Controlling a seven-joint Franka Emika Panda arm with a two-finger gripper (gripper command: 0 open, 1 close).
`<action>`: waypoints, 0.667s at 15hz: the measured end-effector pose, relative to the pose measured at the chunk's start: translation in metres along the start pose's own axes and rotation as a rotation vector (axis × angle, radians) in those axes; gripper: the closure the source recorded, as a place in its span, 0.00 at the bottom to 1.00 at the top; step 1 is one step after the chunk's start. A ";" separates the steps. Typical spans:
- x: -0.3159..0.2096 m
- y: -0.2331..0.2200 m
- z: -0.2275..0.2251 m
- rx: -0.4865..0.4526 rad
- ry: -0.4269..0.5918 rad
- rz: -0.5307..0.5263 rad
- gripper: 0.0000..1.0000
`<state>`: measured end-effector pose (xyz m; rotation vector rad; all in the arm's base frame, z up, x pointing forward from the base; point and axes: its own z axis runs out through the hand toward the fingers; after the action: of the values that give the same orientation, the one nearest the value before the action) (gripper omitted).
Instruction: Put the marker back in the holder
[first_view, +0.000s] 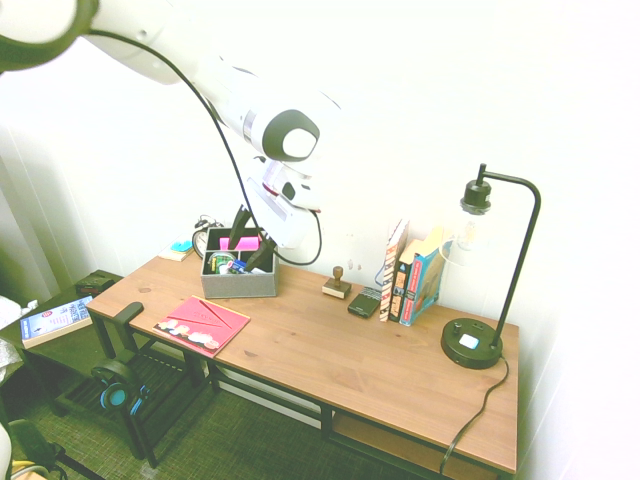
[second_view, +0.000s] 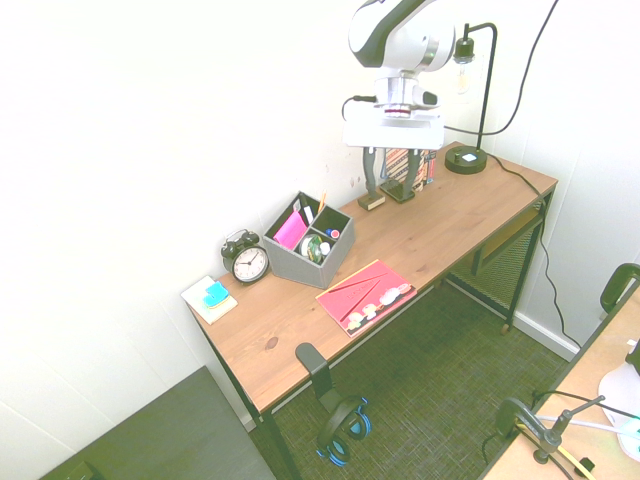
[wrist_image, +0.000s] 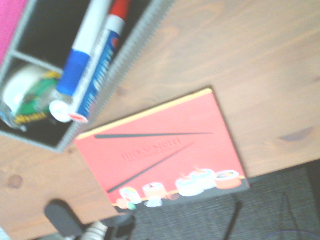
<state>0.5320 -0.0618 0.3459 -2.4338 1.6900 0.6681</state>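
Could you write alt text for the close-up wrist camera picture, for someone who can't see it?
A white marker with a blue cap stands inside the grey holder beside a red-capped marker. A red sushi-patterned book lies next to it on the wooden desk.

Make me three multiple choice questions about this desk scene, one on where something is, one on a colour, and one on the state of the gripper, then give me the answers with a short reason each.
1. Where is the marker?
A. Inside the holder
B. Lying on the red book
C. Under the lamp

2. What colour is the marker's cap?
A. Green
B. Blue
C. Yellow

3. How is the gripper?
A. Shut on the marker
B. Shut on the clock
C. Open, holding nothing

Answers:
1. A, the wrist view shows the marker resting in a compartment of the holder, beside a second marker with a red cap.
2. B, the wrist view shows a blue cap on the white barrel.
3. C, in the second exterior view the fingers stand apart above the desk with nothing between them.
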 end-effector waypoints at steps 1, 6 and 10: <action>-0.014 0.015 -0.001 -0.019 0.038 -0.045 0.00; -0.089 0.064 0.008 -0.067 0.241 -0.256 0.00; -0.100 0.057 -0.008 -0.020 0.422 -0.416 0.00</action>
<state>0.4538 0.0009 0.4032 -2.9608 1.2030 0.1232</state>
